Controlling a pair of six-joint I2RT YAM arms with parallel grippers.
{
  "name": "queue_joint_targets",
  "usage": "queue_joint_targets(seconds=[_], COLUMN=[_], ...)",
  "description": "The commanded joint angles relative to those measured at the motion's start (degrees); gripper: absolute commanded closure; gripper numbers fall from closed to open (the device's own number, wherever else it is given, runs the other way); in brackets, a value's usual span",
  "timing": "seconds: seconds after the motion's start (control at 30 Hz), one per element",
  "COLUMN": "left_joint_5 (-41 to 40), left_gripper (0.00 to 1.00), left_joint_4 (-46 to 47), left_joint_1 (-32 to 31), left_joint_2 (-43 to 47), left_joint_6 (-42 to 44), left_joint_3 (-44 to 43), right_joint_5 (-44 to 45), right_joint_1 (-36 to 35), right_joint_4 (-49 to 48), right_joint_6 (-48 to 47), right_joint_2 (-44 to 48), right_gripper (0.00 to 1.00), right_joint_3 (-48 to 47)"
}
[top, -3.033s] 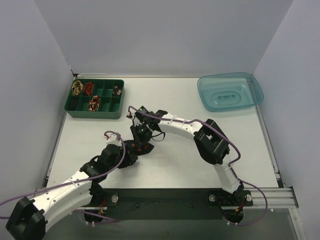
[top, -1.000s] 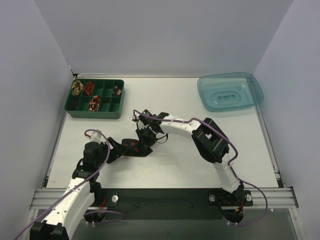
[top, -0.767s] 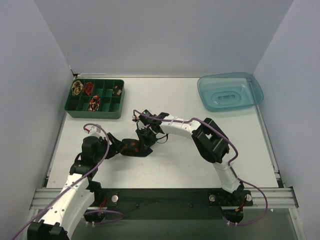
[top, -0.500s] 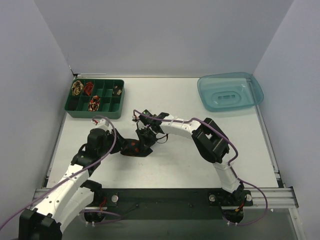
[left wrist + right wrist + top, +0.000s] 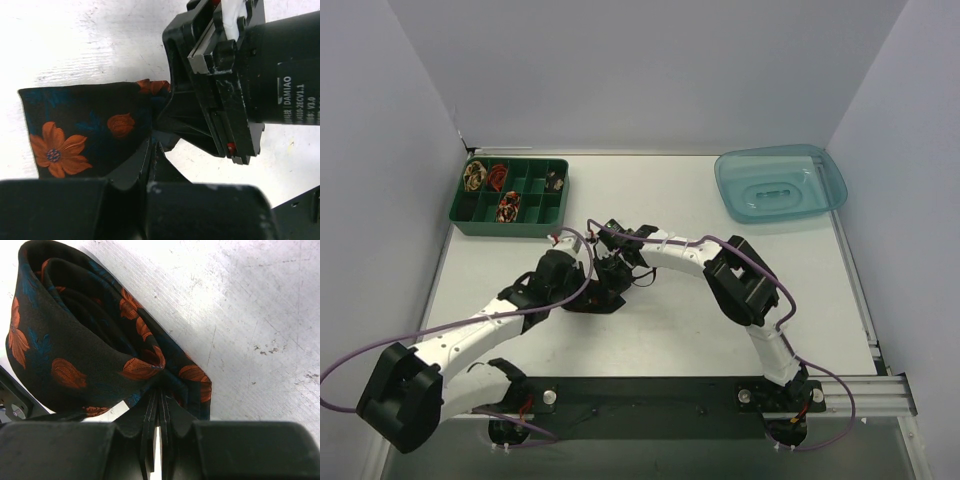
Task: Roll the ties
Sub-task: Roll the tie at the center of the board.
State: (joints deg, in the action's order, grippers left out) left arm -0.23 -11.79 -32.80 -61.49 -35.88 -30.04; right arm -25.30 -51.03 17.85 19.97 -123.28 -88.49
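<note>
Swinging in from the left, the left gripper (image 5: 151,150) has closed, jaws pressed together on an edge of the floral necktie (image 5: 82,132) at mid-table. Right gripper (image 5: 158,395) pinches the necktie's looped fold. Green divider tray (image 5: 510,228) holds four rolled ties (image 5: 475,176) in separate compartments; teal bin (image 5: 730,185) sits at the far right.

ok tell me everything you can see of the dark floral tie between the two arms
The tie is dark navy-black fabric, woven by the look of it, printed with orange-red flowers and teal leaves. It lies near the middle of the white table, partly coiled into a loose, flattened roll whose layers show at the open end. The right gripper is shut on a folded edge of the roll. The left gripper is shut on the far side, on an edge of a flat stretch of fabric.
</note>
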Motion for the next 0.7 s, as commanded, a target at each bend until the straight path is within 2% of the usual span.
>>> queue_joint_targets(seconds=[0.0,0.43,0.67], left_joint_5=[-1.7,-6.0,-9.1], left_gripper=[1.0,1.0,1.0], left_joint_4=[6.2,8.7,7.9], left_joint_1=[-2.0,-4.5,-4.7], left_joint_2=[-2.5,-10.9,-11.2], left_joint_6=[-0.4,-0.9,-3.2], left_joint_3=[-2.1,-4.3,-3.8], right_joint_5=[3.2,3.2,4.0], right_joint_1=[0.3,0.5,0.6], right_joint_4=[2.5,2.7,3.1], right_joint_6=[0.0,0.2,0.2], right_joint_2=[-1.0,-1.5,-1.7], right_gripper=[0.94,0.94,0.94], right_joint_3=[2.0,2.4,2.9])
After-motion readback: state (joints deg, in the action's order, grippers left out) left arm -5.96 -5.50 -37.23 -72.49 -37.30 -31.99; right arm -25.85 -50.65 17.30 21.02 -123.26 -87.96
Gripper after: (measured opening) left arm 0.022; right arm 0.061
